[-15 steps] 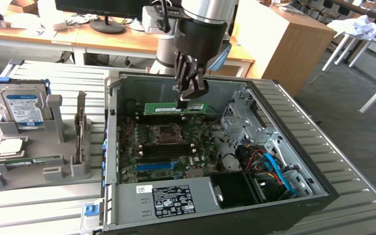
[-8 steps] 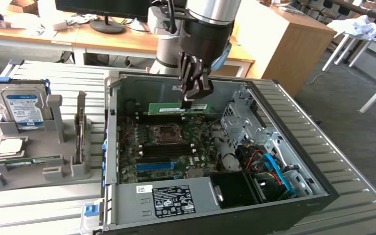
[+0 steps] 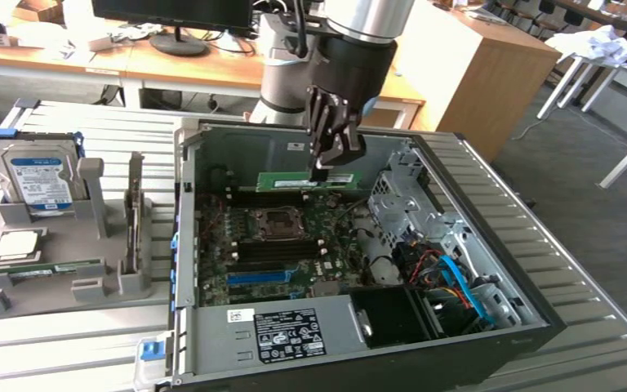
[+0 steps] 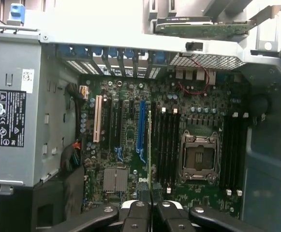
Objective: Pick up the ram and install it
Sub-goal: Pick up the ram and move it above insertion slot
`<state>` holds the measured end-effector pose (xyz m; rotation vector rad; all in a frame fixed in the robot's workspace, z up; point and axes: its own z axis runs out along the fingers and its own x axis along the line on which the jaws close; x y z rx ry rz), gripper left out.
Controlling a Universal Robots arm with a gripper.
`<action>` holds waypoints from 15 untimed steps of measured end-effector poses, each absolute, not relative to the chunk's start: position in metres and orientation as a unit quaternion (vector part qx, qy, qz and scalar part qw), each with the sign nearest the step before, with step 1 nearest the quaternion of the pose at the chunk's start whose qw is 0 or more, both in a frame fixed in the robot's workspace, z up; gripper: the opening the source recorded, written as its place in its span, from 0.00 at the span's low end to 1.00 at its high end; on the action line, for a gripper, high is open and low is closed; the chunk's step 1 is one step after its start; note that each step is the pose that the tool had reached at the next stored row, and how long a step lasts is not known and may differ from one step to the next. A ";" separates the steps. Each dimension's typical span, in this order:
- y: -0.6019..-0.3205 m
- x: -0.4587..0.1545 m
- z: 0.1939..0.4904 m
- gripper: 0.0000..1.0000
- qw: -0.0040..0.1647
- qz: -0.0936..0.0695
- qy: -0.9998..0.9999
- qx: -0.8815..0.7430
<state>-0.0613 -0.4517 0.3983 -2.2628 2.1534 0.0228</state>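
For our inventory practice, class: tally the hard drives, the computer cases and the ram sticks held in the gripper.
hard drive: 1
computer case: 1
ram held in the gripper: 1
Total: 3

I have the silver and grey robot arm (image 3: pixel 371 18) reaching in from above, with its black wrist section (image 3: pixel 354 65) pointing almost straight down. The black two-fingered tool (image 3: pixel 322 168) hangs beneath the wrist, its linkage bars running vertically. On the wrist camera I see the black fingertips (image 4: pixel 139 210) drawn close together, clamped on the upper edge of the long thin green ram stick (image 3: pixel 286 181), which sits edge-on between them.
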 end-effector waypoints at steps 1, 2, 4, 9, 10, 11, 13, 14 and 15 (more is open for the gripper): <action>-0.452 -0.060 0.398 0.12 0.009 0.007 0.689 -0.724; -0.452 -0.059 0.398 0.12 0.009 0.007 0.689 -0.724; -0.452 -0.056 0.398 0.12 0.009 0.007 0.689 -0.724; -0.452 -0.049 0.398 0.12 0.009 0.007 0.689 -0.724; -0.452 -0.048 0.398 0.12 0.009 0.007 0.689 -0.724; -0.452 -0.046 0.398 0.12 0.009 0.007 0.689 -0.724; -0.452 -0.043 0.398 0.12 0.009 0.007 0.689 -0.724; -0.452 -0.042 0.398 0.12 0.009 0.007 0.689 -0.724; -0.452 -0.041 0.398 0.12 0.009 0.007 0.689 -0.724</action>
